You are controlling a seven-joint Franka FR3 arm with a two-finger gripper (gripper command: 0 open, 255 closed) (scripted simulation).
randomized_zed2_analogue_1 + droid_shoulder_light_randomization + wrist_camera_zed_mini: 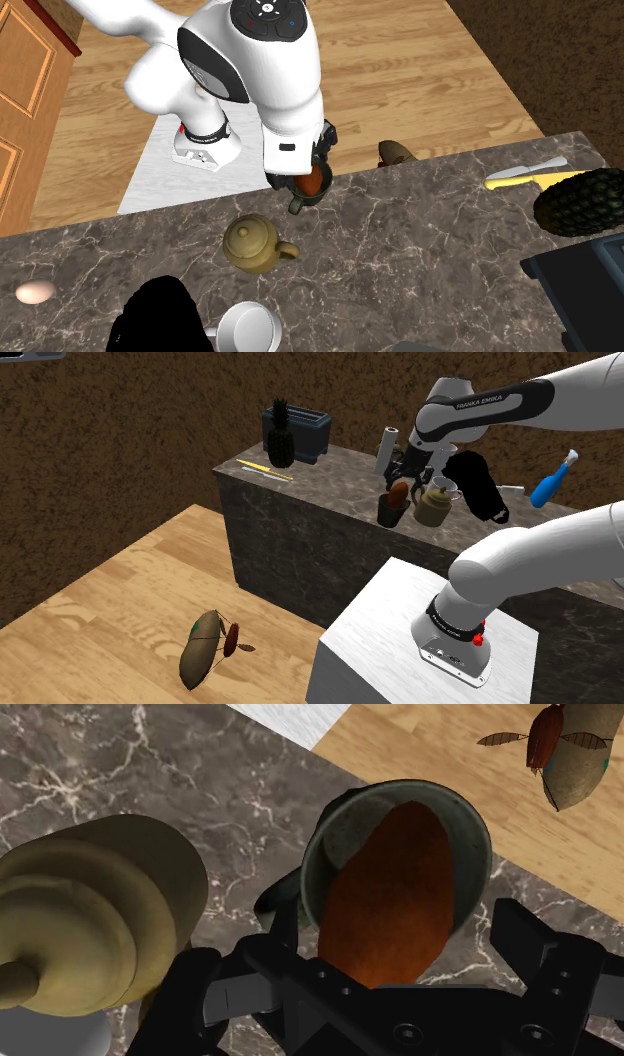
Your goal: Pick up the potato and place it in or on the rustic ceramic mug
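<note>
**Gripper** [400, 922]: black; seen in the wrist view directly above the mug. The fingers [525, 944] are spread, one either side of the potato. A strip of the mug's inner wall shows between the potato and the right-hand finger, so nothing is gripped. In the shoulder view the gripper [405, 477] hangs over the counter's near edge.

**Potato** [385, 899]: reddish brown. It stands on end inside the mug between the fingers, its top rising above the rim. Also seen in the second exterior view [314, 182].

**Mug** [478, 829]: dark grey-green and round-rimmed, upright on the counter close to its edge [298, 203].

**Teapot** [90, 914]: olive-tan with a knobbed lid, just beside the mug [255, 243].

**Counter** [430, 250]: dark stone with pale veining. It also carries:
- a metal cup [250, 328]
- a black bottle-shaped object [478, 487]
- an egg [35, 292]
- a yellow-handled utensil [525, 176]
- a dark pineapple [281, 437]
- a toaster [305, 432]
- a blue bottle with a white top

**Stand** [400, 637]: a white box set against the counter front.

**Floor** [110, 602]: light wood planks. An olive oval object [203, 649] with a reddish winged piece on it lies there, well apart from the counter.

**Wall** [120, 432]: rough brown texture behind the counter.

**Cabinet** [25, 90]: panelled wood, at the second exterior view's left.
</note>
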